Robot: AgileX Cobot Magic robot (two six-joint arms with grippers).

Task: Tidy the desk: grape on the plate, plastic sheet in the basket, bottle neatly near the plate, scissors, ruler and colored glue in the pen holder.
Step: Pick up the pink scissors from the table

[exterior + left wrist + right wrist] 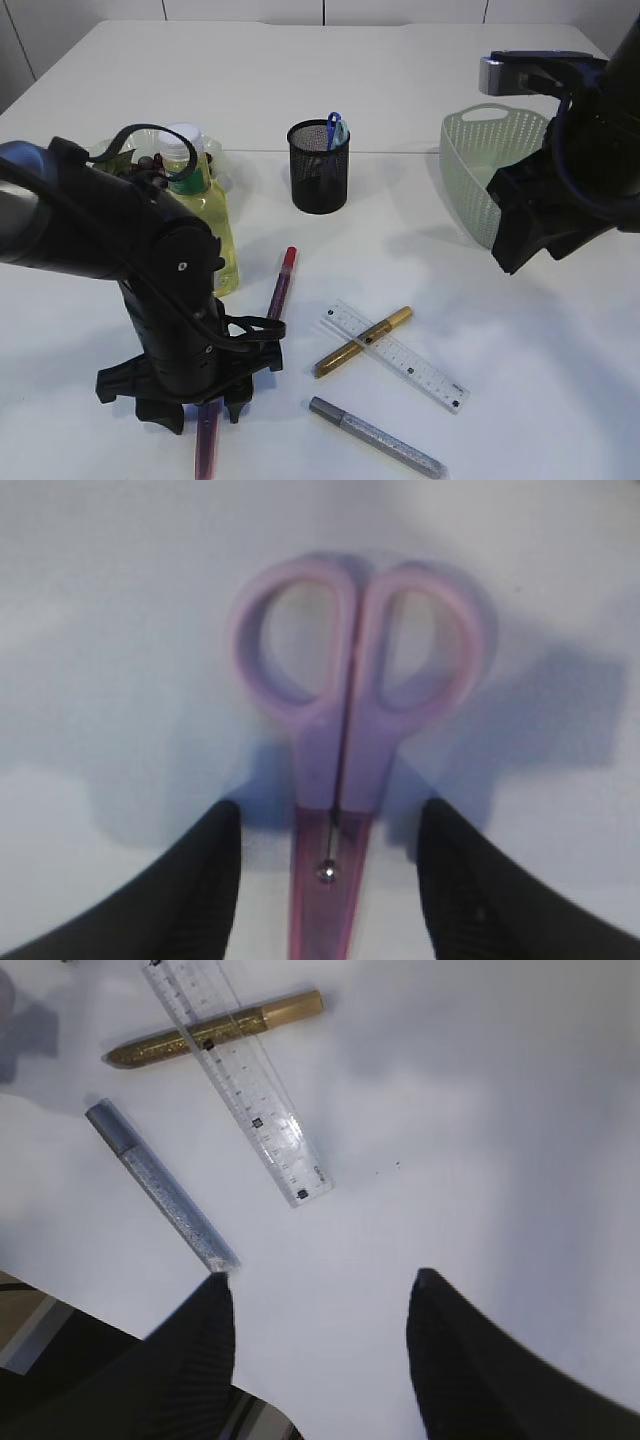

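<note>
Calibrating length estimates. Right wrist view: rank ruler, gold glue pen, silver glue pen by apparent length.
1. ruler, longest, though its top end is cut off by the frame edge.
2-3. gold glue pen and silver glue pen: too alike to rank; the silver one lies nearer the camera.

Scissors [340, 740] blades cut off by the bottom edge of the left wrist view. Plate [215, 160] partly hidden behind bottle [205, 215].

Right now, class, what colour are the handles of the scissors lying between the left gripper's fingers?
The scissors have pale purple (lilac) handles, seen best in the left wrist view.
</note>
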